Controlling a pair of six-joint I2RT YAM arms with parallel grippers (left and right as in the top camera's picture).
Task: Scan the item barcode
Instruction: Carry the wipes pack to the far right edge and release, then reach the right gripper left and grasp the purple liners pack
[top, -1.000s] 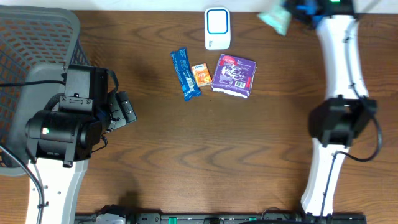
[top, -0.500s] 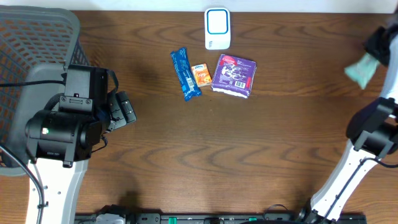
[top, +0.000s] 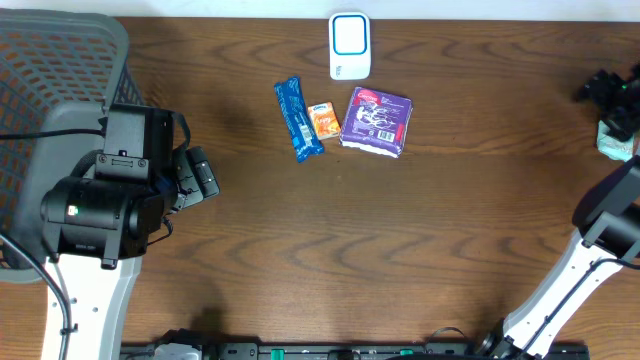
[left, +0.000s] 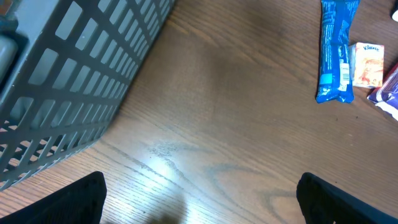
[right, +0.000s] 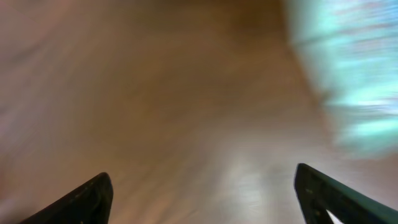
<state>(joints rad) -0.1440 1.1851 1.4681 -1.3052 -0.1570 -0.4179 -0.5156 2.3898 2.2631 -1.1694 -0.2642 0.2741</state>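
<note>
Right gripper (top: 612, 95) spread wide and empty at the far right edge of the worktop (top: 400, 250), just beside a teal packet (top: 617, 138). Left gripper (left: 200, 199) likewise spread, empty, near the basket (top: 60, 60). Best lifted clear of the packet before reaching for those by the white scanner (top: 349, 45).

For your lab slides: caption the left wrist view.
Open left end effector over wooden table; gray basket left, blue snack bar and orange Kleenex pack upper right.

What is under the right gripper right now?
A teal packet shows just beside the open right gripper, partly covered by it overhead; blur hides its barcode and whether it rests on the table.
</note>
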